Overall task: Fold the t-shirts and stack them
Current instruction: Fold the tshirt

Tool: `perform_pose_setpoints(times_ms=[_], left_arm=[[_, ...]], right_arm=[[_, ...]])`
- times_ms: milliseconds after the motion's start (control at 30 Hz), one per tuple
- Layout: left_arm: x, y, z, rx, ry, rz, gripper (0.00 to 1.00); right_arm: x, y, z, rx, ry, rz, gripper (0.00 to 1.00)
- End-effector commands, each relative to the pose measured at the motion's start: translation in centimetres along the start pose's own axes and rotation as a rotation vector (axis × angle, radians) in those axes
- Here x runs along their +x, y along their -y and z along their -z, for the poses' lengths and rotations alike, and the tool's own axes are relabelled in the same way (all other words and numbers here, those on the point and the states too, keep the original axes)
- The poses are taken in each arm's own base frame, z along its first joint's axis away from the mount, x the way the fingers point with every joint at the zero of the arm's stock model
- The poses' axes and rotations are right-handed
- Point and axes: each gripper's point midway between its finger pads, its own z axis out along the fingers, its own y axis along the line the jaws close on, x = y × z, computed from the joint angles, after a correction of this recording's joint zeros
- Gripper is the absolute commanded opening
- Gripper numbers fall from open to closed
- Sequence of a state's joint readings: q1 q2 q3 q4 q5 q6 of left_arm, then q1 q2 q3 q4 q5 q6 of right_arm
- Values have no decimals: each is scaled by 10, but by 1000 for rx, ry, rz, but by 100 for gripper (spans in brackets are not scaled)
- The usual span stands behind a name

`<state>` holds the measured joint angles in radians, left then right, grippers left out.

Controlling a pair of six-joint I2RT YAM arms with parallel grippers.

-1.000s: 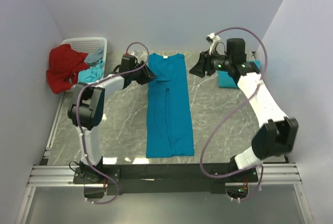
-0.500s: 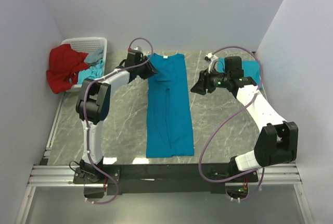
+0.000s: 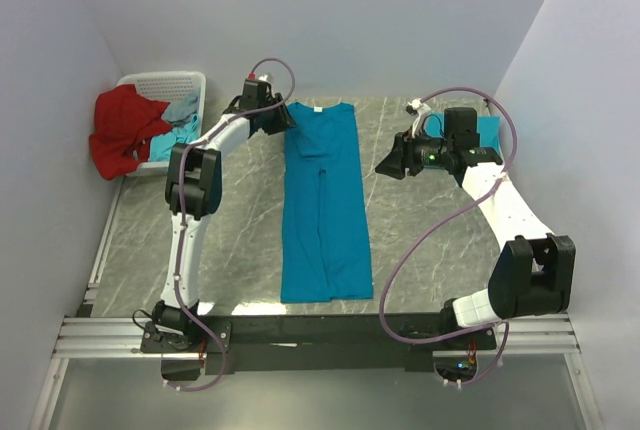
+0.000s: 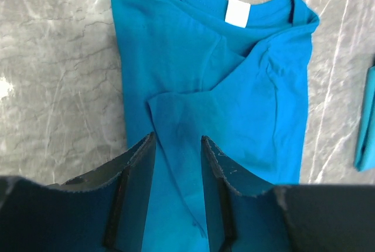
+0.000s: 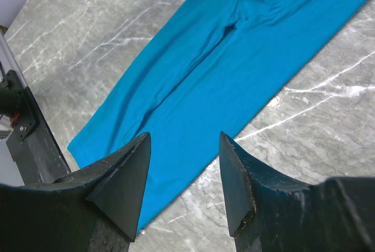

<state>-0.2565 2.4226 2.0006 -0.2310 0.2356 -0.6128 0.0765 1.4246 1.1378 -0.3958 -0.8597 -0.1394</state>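
A teal-blue t-shirt (image 3: pixel 324 200) lies on the table folded lengthwise into a long strip, collar at the far end. My left gripper (image 3: pixel 283 120) hovers at the strip's far left edge, near the collar. In the left wrist view its fingers (image 4: pixel 140 164) are apart over the cloth (image 4: pixel 234 88), below the white neck label (image 4: pixel 238 12). My right gripper (image 3: pixel 388 165) is open and empty just right of the strip. In the right wrist view the strip (image 5: pixel 222 58) lies beyond the spread fingertips (image 5: pixel 132 170). A folded teal shirt (image 3: pixel 487 130) lies at the back right, partly hidden by the right arm.
A white basket (image 3: pixel 160 85) stands at the back left, holding a red cloth (image 3: pixel 125 130) and lighter blue cloths (image 3: pixel 175 135). The folded shirt's edge shows at the right of the left wrist view (image 4: pixel 366 123). Grey marble table (image 3: pixel 230 230); walls close on both sides.
My left gripper has moved toward the far edge, up beside the collar. My right gripper has swung nearer and slightly right, uncovering part of the folded shirt behind it. The shirt strip has not moved.
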Motion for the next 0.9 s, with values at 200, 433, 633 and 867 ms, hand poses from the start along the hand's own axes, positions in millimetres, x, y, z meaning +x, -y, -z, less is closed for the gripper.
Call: perform_pose_setpoints(times_ms=[200, 433, 633, 867], left_arm=[[-8, 7, -8, 89, -31, -116, 44], [-7, 3, -15, 92, -29, -122, 45], [-12, 7, -18, 111, -11, -122, 45], [-20, 13, -20, 132, 18, -120, 45]], right_arm=[[-14, -5, 8, -20, 40, 45, 57], [-14, 0, 10, -8, 41, 33, 57], [-15, 4, 13, -3, 47, 25, 57], [-14, 5, 13, -2, 45, 18, 57]])
